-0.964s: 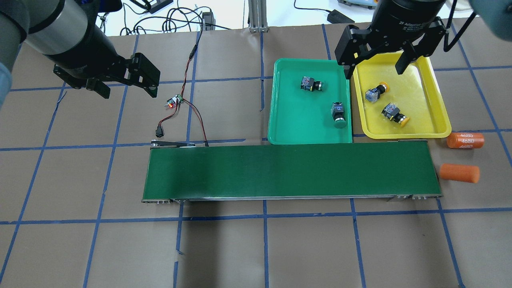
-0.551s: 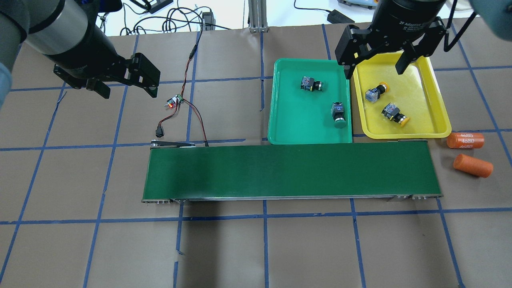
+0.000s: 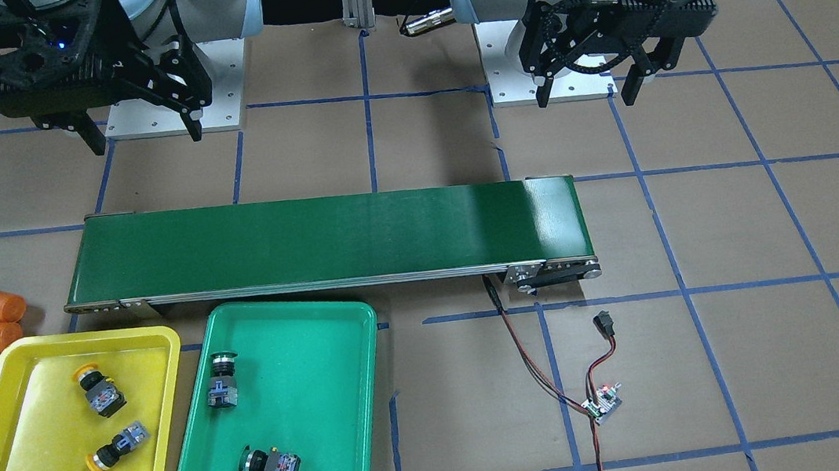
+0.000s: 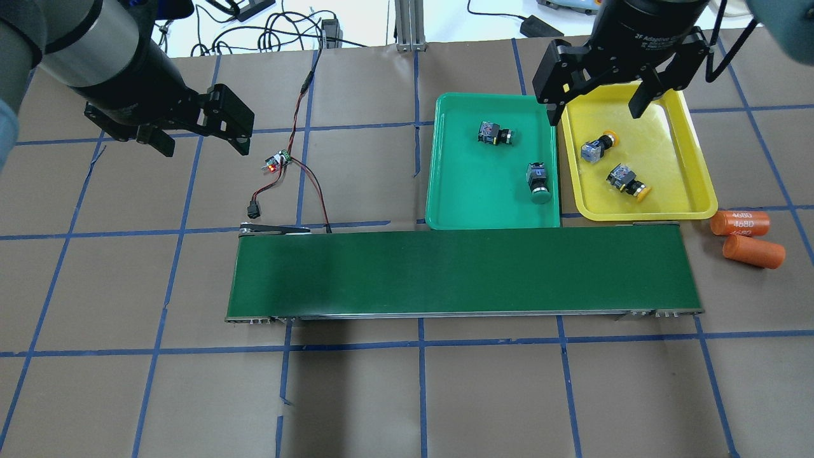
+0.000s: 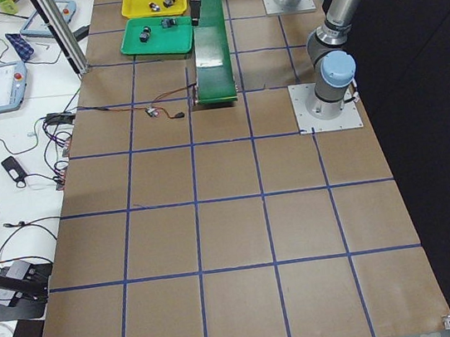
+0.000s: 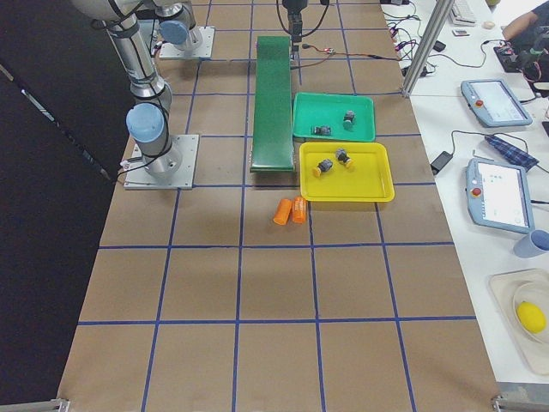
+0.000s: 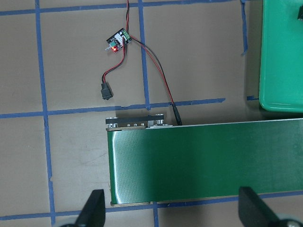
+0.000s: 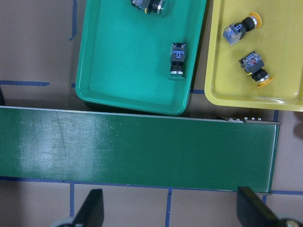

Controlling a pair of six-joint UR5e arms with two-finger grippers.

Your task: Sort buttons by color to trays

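Rolled closer, plain orange cylinder (image 4: 753,252) sits beside marked cylinder (image 4: 739,224). Fingers spread, empty, on left gripper (image 4: 202,145) and right gripper (image 4: 594,114). Sorted: yellow buttons (image 4: 598,146) in yellow tray (image 4: 703,172), green buttons (image 4: 538,181) in green tray (image 4: 470,191). Probably light, rigid; pinch blocky bodies.

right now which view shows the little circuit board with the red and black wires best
The left wrist-mounted view: the circuit board is close, seen from straight above, its red light clear. Overhead exterior and exterior front-facing show it small; exterior left shows only a speck. The right wrist-mounted view misses it.
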